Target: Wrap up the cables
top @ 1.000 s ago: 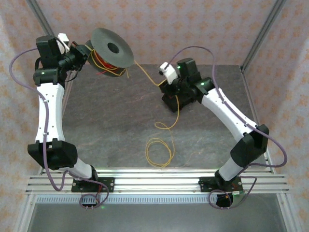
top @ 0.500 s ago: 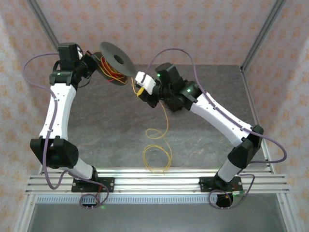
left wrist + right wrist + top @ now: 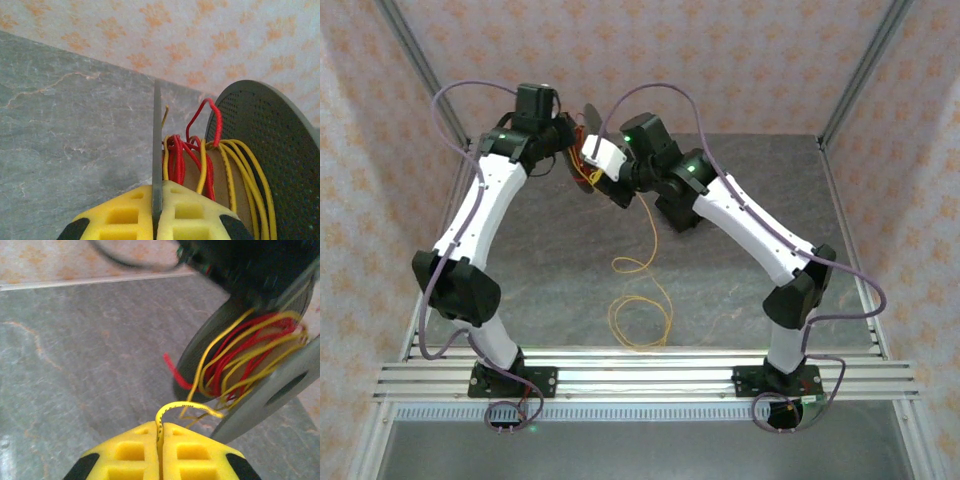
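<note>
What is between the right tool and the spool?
A short bend of yellow cable, pinched in the right tool, reaching toward the spool; right wrist view.

Lighting is bright and diffuse; shadows on the worktop point(image 3: 550, 260) are faint. The right wrist view is blurred at its upper right; the left wrist view is sharp.

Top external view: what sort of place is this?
Most likely a lab robot cell: a grey stone-look table, an aluminium mounting rail along its near edge, and patterned screen walls on a metal frame.
</note>
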Available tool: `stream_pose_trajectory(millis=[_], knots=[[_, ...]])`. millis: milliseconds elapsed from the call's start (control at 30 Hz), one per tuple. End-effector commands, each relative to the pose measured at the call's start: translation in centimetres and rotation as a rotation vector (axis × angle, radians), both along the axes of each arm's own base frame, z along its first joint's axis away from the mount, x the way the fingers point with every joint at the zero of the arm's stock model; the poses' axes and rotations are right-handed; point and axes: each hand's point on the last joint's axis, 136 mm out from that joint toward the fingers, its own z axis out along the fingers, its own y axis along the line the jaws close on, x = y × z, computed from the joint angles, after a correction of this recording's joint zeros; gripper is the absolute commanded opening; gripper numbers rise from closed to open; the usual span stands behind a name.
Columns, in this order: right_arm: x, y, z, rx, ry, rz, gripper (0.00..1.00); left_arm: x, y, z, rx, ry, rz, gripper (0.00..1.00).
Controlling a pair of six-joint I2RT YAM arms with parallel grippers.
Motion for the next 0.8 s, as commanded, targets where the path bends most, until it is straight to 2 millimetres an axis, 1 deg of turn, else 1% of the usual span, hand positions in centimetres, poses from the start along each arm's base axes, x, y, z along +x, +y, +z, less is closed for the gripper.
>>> stream_pose_trajectory(millis=[0,133,167,300,500,633,767], knots=[[2.9,-1.4,2.6,0.010,-0.093,-0.106,0.00,-0.2,-1.7,3.3,0.143,-0.090,-0.091,0.00],[5.9,-3.4,2.8,0.007,-0.110,-0.200,0.00,-1.0,-3.8,2.8,0.200,-0.089,-0.204,0.00],[6.6,-4.0,2.6,0.001,-0.107,-0.220,0.00,-1.2,-4.2,2.8,0.210,-0.089,-0.228,0.00],[9.0,-6.4,2.2,0.000,-0.076,-0.294,0.00,-2.2,-5.1,1.8,0.228,-0.078,-0.320,0.00],[11.1,-9.3,1.7,0.029,-0.016,-0.345,0.00,-3.9,-6.6,1.0,0.238,-0.055,-0.472,0.00],[12.3,-10.9,0.5,0.023,0.036,-0.359,0.00,-5.3,-7.7,1.2,0.230,-0.041,-0.576,0.00],[13.1,-12.4,-0.8,0.009,0.080,-0.375,0.00,-6.5,-7.7,1.0,0.266,-0.009,-0.638,0.00]])
